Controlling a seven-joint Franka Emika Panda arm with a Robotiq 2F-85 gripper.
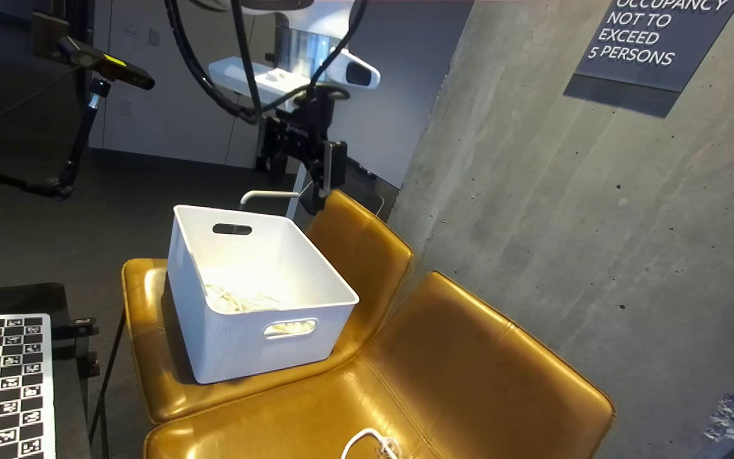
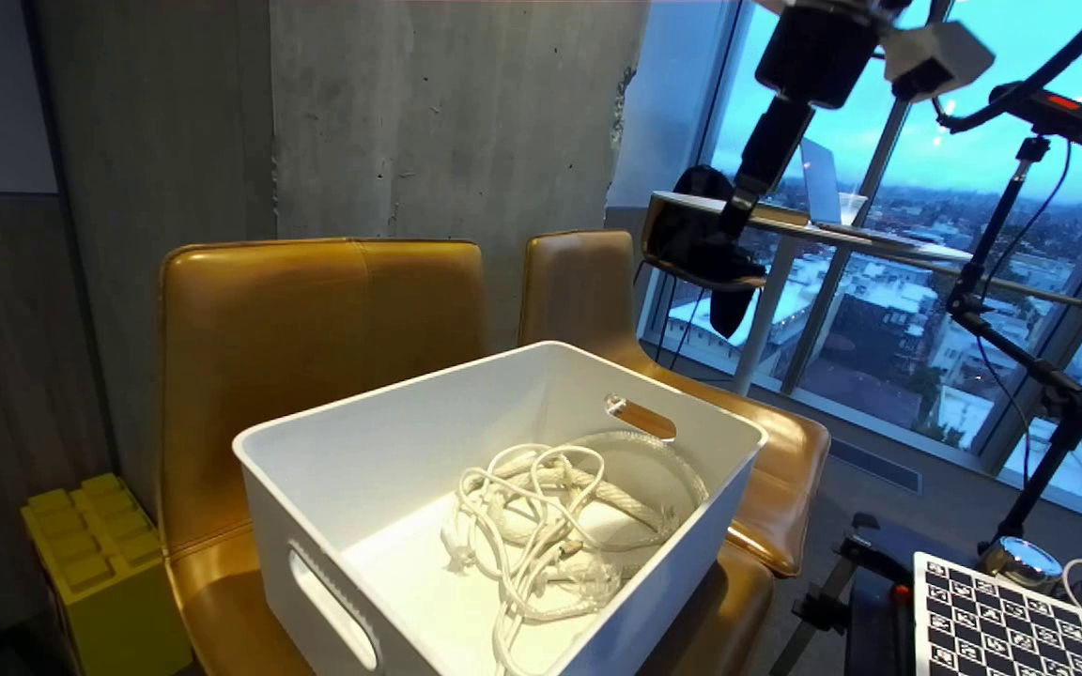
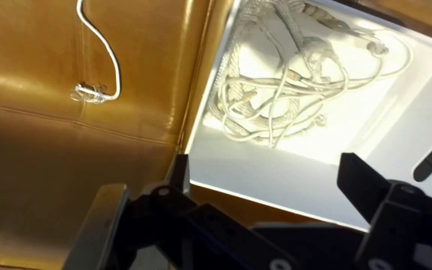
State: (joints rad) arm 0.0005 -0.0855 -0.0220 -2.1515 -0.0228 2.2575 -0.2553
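White and open-topped, the bin (image 1: 259, 360) stands on the seat of a tan chair (image 1: 158, 373), and we see a slot-shaped handhold cut in each of its two end walls. Inside it we find a tangle of pale cords (image 3: 278, 92): thin, smooth strands looped over thicker braided lengths, lying on the bin's floor towards one end. Outside the bin, a loose white cord (image 3: 115, 67) with a frayed end lies on the seat of the neighbouring chair (image 1: 265, 414).

The gripper (image 3: 264, 165) has its jaws spread wide. In the wrist view we see the tangle beyond the gap between the fingertips, well apart from both, while the bin's inner wall and rim stretch across that gap. The loose cord lies off past the fingertip on the left of that view, also apart from it. In both exterior views the gripper shows higher than the bin's rim; from these angles, we cannot tell how far out over the bin it stands.
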